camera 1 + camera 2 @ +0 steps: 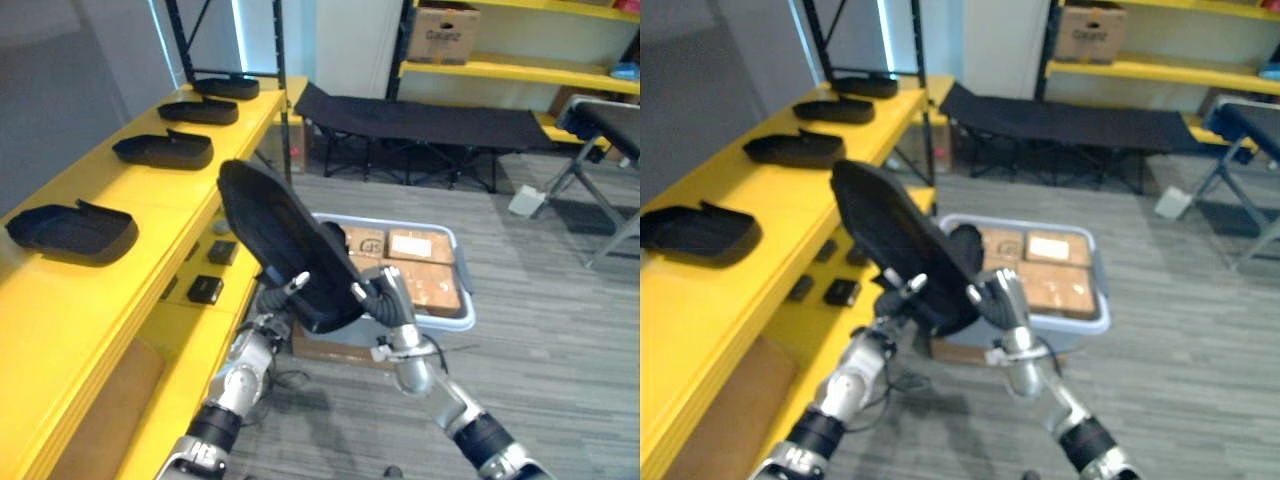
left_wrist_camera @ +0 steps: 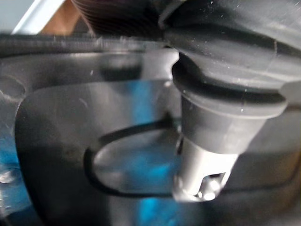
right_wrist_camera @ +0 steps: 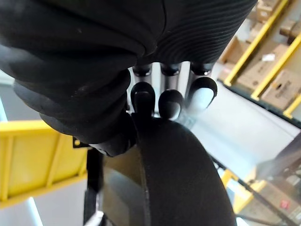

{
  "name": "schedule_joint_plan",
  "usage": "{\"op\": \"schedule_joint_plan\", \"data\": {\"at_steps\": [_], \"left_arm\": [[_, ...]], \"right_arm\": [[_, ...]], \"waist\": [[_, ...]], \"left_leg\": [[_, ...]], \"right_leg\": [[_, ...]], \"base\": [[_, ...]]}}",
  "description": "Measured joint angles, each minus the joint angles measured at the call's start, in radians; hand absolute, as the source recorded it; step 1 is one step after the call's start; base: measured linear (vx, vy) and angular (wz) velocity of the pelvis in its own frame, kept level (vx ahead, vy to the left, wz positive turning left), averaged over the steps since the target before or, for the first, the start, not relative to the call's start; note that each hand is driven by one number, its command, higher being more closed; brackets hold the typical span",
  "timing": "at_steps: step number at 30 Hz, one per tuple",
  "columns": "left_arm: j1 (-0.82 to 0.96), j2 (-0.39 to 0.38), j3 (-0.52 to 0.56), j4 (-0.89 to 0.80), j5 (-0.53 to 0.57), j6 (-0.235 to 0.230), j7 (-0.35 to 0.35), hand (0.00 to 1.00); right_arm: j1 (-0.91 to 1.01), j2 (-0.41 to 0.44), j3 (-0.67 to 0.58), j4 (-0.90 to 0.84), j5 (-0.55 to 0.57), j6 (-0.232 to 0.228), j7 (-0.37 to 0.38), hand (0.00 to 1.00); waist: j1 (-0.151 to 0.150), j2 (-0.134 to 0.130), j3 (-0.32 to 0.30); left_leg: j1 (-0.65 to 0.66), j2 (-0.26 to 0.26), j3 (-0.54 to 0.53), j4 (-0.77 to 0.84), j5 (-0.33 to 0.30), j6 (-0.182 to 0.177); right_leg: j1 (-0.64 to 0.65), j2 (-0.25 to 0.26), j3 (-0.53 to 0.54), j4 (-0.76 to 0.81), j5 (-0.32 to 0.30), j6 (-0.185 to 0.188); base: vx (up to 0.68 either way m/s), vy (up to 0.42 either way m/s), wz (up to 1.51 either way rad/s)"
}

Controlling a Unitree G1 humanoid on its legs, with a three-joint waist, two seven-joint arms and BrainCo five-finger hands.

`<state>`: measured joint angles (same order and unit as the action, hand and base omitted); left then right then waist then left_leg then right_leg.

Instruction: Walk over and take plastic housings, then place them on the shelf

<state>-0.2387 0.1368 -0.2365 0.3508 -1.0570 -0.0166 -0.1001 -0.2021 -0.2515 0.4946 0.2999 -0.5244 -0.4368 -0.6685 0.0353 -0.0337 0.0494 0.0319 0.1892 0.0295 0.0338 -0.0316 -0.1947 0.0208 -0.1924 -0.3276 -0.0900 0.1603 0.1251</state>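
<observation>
From my seat the housing (image 1: 285,245) hides part of my left hand (image 1: 287,289) and the near left corner of the bin (image 1: 462,290), the shelf (image 1: 60,330) runs off the lower edge, and the small dark bits (image 1: 205,289) on its lower level are too small for me to name.

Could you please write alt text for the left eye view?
The left hand and right hand grip a tilted black plastic housing beside a yellow shelf bearing four more housings in a row. A bin of cardboard boxes stands behind.
</observation>
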Motion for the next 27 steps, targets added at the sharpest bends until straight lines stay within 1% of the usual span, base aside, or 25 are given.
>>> {"op": "schedule_joint_plan", "data": {"at_steps": [4, 8, 9, 12, 14, 17, 19, 20, 21, 23, 24, 25, 26, 27], "left_arm": [[0.0, 0.0, -0.002, 0.0, -0.046, -0.002, 0.0, 1.0], [0.0, -0.001, -0.006, 0.0, -0.066, -0.003, 0.0, 1.0], [0.0, -0.001, -0.008, 0.0, -0.066, -0.007, 0.0, 1.0], [0.0, -0.002, -0.021, 0.0, -0.062, -0.035, 0.0, 1.0], [0.0, -0.005, -0.022, 0.0, -0.049, -0.047, 0.003, 1.0], [0.0, -0.005, -0.021, -0.027, 0.012, -0.068, 0.02, 1.0], [0.001, -0.005, -0.016, -0.079, 0.09, -0.091, 0.049, 1.0], [0.001, -0.007, -0.001, -0.138, 0.152, -0.107, 0.076, 1.0], [0.001, -0.008, 0.002, -0.148, 0.162, -0.11, 0.081, 1.0], [0.001, -0.033, 0.049, -0.238, 0.286, -0.138, 0.136, 1.0], [0.001, -0.038, 0.068, -0.251, 0.319, -0.15, 0.153, 1.0], [0.001, -0.048, 0.089, -0.267, 0.392, -0.17, 0.189, 1.0], [0.001, -0.064, 0.119, -0.268, 0.502, -0.189, 0.234, 1.0], [0.003, -0.066, 0.128, -0.268, 0.533, -0.195, 0.248, 1.0]], "right_arm": [[0.0, 0.008, 0.01, -0.002, 0.0, -0.002, -0.016, 1.0], [0.0, 0.011, 0.011, -0.006, 0.0, -0.003, -0.017, 1.0], [0.0, 0.011, 0.013, -0.006, 0.0, -0.003, -0.021, 0.0], [0.002, 0.012, 0.015, -0.006, 0.011, -0.022, -0.028, 0.0], [0.003, 0.013, 0.019, -0.006, 0.042, -0.028, -0.018, 0.0], [0.009, 0.012, 0.018, -0.006, 0.094, -0.042, 0.004, 0.0], [0.008, 0.008, 0.013, -0.032, 0.134, -0.047, 0.018, 0.0], [0.008, 0.01, 0.002, -0.078, 0.171, -0.047, 0.046, 0.0], [0.008, 0.011, -0.001, -0.087, 0.177, -0.047, 0.052, 0.0], [0.001, 0.011, -0.042, -0.2, 0.244, -0.046, 0.126, 0.0], [-0.001, 0.009, -0.051, -0.233, 0.269, -0.047, 0.151, 0.0], [-0.008, 0.01, -0.068, -0.298, 0.318, -0.049, 0.196, 0.0], [-0.023, 0.019, -0.105, -0.367, 0.371, -0.057, 0.242, 0.0], [-0.029, 0.022, -0.129, -0.393, 0.388, -0.058, 0.249, 0.0]], "waist": [[0.0, -0.005, 0.0], [0.0, -0.009, -0.002], [0.0, -0.009, -0.002], [0.0, -0.01, -0.002], [0.0, -0.01, -0.002], [0.002, -0.012, -0.001], [0.003, -0.014, -0.001], [0.003, -0.015, 0.0], [0.003, -0.015, 0.0], [0.002, -0.015, -0.001], [0.002, -0.015, -0.001], [0.0, -0.015, -0.001], [0.0, -0.015, -0.001], [0.0, -0.015, -0.001]], "left_leg": [[0.0, 0.0, -0.001, 0.0, 0.0, 0.0], [0.0, -0.001, -0.001, 0.0, 0.0, 0.0], [0.0, -0.001, -0.001, 0.0, 0.0, 0.0], [0.0, -0.001, -0.001, 0.0, 0.0, 0.0], [0.0, -0.002, -0.001, 0.0, 0.0, 0.0], [-0.001, -0.002, -0.002, 0.0, 0.0, 0.0], [-0.001, -0.002, -0.002, 0.0, 0.0, 0.0], [0.001, -0.002, -0.002, 0.0, 0.0, 0.0], [0.001, -0.001, -0.002, 0.0, 0.0, 0.0], [0.003, -0.001, -0.001, 0.0, 0.0, 0.0], [0.004, 0.0, -0.001, 0.0, 0.0, 0.0], [0.006, 0.001, 0.001, 0.0, 0.0, 0.0], [0.01, 0.002, 0.003, 0.0, 0.0, 0.0], [0.013, 0.002, 0.003, 0.0, 0.0, 0.0]], "right_leg": [[0.0, 0.0, -0.001, 0.0, 0.0, 0.0], [0.001, -0.001, -0.001, 0.0, 0.0, 0.0], [0.001, -0.002, -0.001, 0.0, 0.0, 0.0], [0.001, -0.002, -0.002, 0.0, 0.0, 0.0], [0.001, -0.002, -0.002, 0.0, 0.0, 0.0], [0.001, -0.003, -0.003, 0.0, 0.0, 0.0], [0.002, -0.003, -0.003, 0.0, 0.0, 0.0], [0.001, -0.001, -0.003, 0.0, 0.0, 0.0], [0.001, -0.001, -0.003, 0.0, 0.0, 0.0], [0.0, 0.0, -0.003, 0.0, -0.001, -0.001], [0.0, 0.0, -0.003, 0.0, -0.001, -0.001], [0.001, 0.002, -0.003, 0.0, -0.001, -0.002], [0.004, 0.002, -0.003, 0.0, -0.002, -0.002], [0.006, 0.002, -0.002, 0.0, -0.002, -0.002]], "base": [[0.0, 0.0, 0.0], [0.0, 0.0, 0.0], [0.0, 0.0, 0.0], [0.0, 0.0, 0.0], [0.0, 0.0, 0.0], [0.0, 0.0, 0.0], [0.0, 0.0, 0.0], [0.0, 0.0, 0.0], [0.0, 0.0, 0.0], [0.0, 0.0, 0.0], [0.0, 0.0, 0.0], [0.0, 0.0, -0.04], [0.0, 0.0, -0.04], [0.0, 0.0, -0.04]]}}
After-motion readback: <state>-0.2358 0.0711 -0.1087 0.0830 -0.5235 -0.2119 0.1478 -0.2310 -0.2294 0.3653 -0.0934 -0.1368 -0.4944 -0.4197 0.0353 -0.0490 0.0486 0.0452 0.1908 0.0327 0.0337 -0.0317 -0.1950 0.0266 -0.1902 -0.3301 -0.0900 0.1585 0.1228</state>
